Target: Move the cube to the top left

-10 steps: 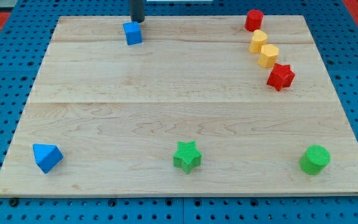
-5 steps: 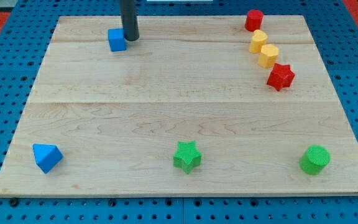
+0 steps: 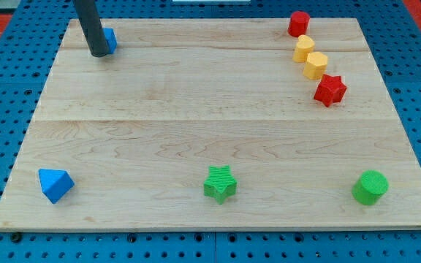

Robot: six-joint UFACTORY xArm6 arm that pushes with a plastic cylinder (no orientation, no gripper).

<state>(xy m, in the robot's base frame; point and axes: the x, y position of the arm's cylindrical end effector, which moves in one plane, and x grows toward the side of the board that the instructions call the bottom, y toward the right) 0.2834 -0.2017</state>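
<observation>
The blue cube (image 3: pixel 110 39) sits near the top left corner of the wooden board (image 3: pixel 218 131), mostly hidden behind my dark rod. Only its right part shows. My tip (image 3: pixel 99 53) rests on the board at the cube's lower left side, touching or almost touching it.
A red cylinder (image 3: pixel 298 23), two yellow blocks (image 3: pixel 303 48) (image 3: pixel 316 65) and a red star (image 3: pixel 330 90) stand at the top right. A blue wedge-like block (image 3: pixel 55 184) lies at the bottom left, a green star (image 3: pixel 220 183) at bottom centre, a green cylinder (image 3: pixel 370 188) at bottom right.
The cube has slid left along the board's top edge, from upper centre-left toward the top left corner. My rod moved left with it, from the cube's right side to its left front.
</observation>
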